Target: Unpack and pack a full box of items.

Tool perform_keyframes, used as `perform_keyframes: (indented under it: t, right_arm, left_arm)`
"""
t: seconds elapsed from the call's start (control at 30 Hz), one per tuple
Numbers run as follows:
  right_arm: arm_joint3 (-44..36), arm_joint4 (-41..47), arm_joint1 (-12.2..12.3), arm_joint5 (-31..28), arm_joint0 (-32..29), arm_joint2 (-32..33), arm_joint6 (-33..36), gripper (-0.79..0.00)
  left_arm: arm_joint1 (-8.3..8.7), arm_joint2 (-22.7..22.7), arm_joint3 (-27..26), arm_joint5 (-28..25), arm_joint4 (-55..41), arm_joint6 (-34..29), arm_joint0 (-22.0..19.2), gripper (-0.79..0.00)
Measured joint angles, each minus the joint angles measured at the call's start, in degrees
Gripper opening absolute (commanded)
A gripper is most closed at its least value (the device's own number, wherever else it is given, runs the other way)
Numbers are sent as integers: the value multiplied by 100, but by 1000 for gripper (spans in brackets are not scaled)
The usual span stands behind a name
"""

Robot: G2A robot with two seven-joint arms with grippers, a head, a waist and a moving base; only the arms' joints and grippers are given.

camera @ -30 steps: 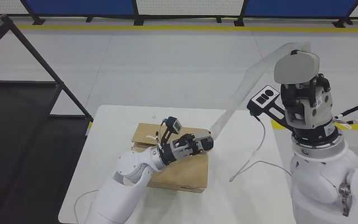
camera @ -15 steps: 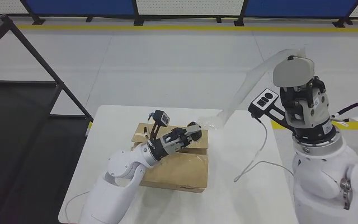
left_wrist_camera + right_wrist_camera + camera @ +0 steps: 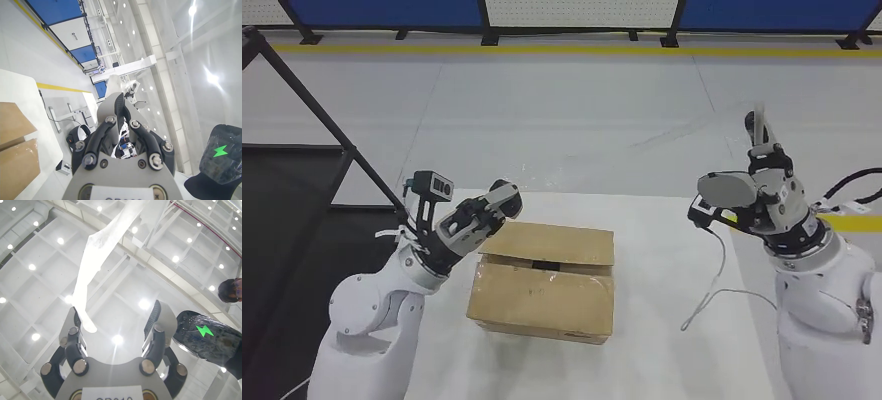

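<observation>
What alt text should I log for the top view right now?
A cardboard box with its flaps folded down sits on the white table. The left gripper, shut, is raised near the box's far left corner; the right gripper points upward near the table's far right corner.

On dark wrapped module [image 3: 225,170] beside left tool [image 3: 121,101], green lightning-bolt sign [image 3: 220,151] displayed; same sign [image 3: 204,331] displayed on like module [image 3: 189,344] beside right tool [image 3: 115,309]. White label [image 3: 122,193] fixed on left tool's base, print cut off, unreadable. Mark on far panel [image 3: 74,36] too small to be read.
</observation>
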Motion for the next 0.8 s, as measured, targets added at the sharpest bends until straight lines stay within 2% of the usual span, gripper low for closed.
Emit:
perform_keyframes:
  t: [0.13,0.23,0.53,0.8]
  right_arm:
    - [158,-293,92,727,56,138,-178,0]
    - [228,-593,145,1020,46,233,-198,0]
    - [152,-1736,222,1002,-143,293,248,0]
    - [225,-2191,270,708,-252,294,611,0]
  left_arm:
    - [61,-255,-162,121,163,-45,27,-785]
    - [110,-479,-257,234,255,-90,58,-785]
    - [220,-1019,-644,379,312,-81,386,-785]
    - [279,-1224,-883,382,272,1,674,-785]
